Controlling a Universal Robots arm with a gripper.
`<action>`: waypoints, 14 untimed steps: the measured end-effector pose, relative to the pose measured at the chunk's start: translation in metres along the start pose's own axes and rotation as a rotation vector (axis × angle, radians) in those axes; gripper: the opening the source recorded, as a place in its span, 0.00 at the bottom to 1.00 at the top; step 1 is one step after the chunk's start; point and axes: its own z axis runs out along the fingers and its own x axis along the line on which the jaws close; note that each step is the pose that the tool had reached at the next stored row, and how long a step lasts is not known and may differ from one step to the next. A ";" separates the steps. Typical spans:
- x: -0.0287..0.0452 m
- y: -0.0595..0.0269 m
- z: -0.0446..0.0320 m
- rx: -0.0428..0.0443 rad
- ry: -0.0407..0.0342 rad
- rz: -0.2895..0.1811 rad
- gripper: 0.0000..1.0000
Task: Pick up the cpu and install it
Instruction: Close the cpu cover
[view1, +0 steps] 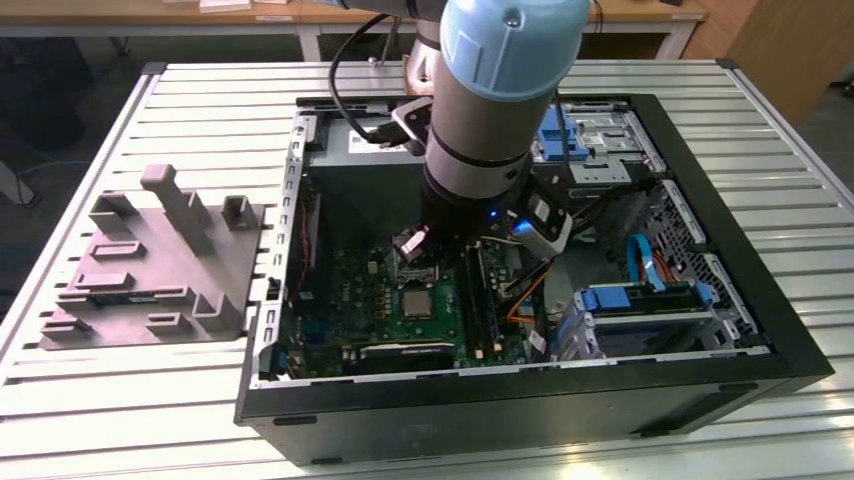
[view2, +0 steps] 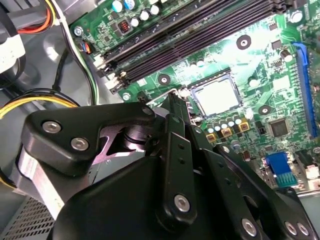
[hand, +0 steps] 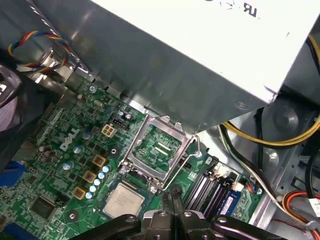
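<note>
Gripper hangs with fingers pressed together, nothing visibly pinched, tips just beside the cpu, which lies flat in its socket next to the raised socket frame.

The exterior view looks down on the open case; both wrist views face its motherboard closely.

cpu | small silvery-grey square, paler border | lying flat, top uncovered | seated on green motherboard
</note>
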 end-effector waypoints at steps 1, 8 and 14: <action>0.0000 0.0000 0.0001 -0.0013 0.0012 -0.011 0.11; -0.0009 -0.0006 0.0011 -0.0036 0.0100 -0.073 0.11; -0.0055 -0.0009 0.0015 -0.0125 0.0044 -0.074 0.11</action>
